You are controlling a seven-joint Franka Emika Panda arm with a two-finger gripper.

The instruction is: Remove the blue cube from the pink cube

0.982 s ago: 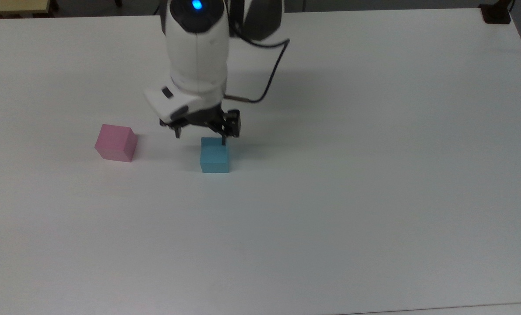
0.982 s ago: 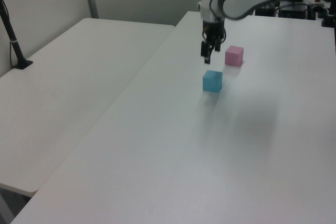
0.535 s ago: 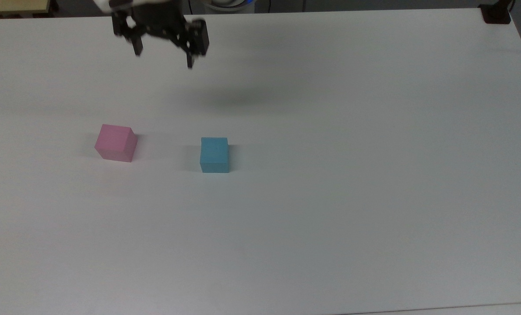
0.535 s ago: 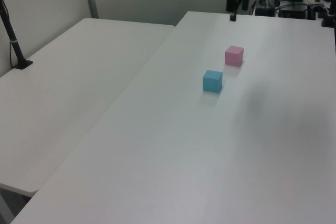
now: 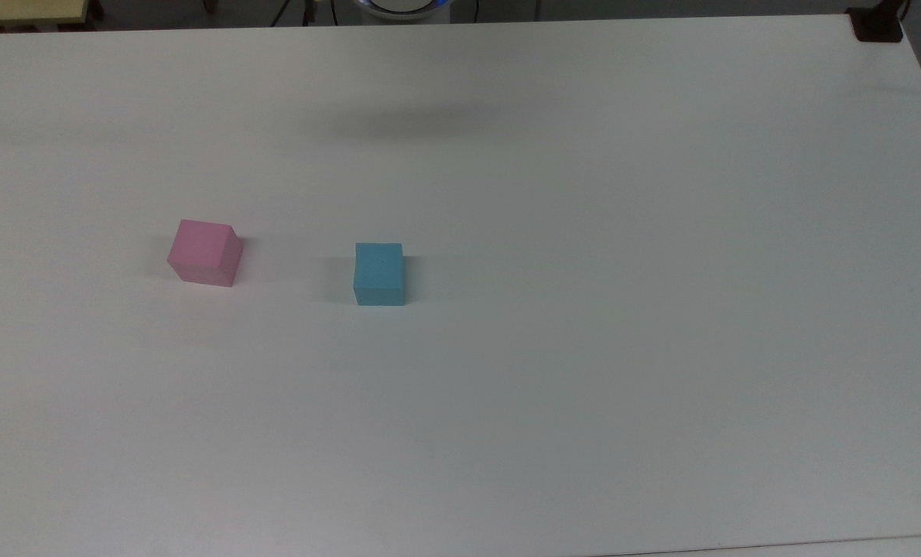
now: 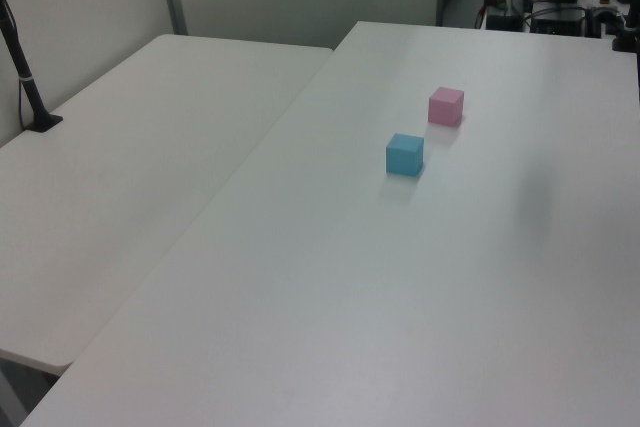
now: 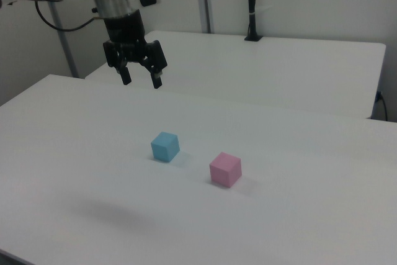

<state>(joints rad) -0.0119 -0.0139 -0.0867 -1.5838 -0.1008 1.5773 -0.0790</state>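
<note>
Risen clear of the cubes, the hand (image 7: 141, 80) now hangs high above the counter (image 5: 584, 348), fingers spread and empty.
Both cubes rest on the counter's middle, apart from each other: the blue cube (image 5: 379, 274) nearer the centre, the pink cube (image 5: 205, 253) toward the top view's left edge.

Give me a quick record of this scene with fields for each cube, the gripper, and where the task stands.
blue cube: resting on the white table, nothing touching it
pink cube: on the table, to the top view's left of the blue cube, a clear gap between them
stacking: none, both cubes sit directly on the table
gripper: open, empty, raised above the table and away from both cubes in the right view
task status: blue cube is off the pink cube
</note>
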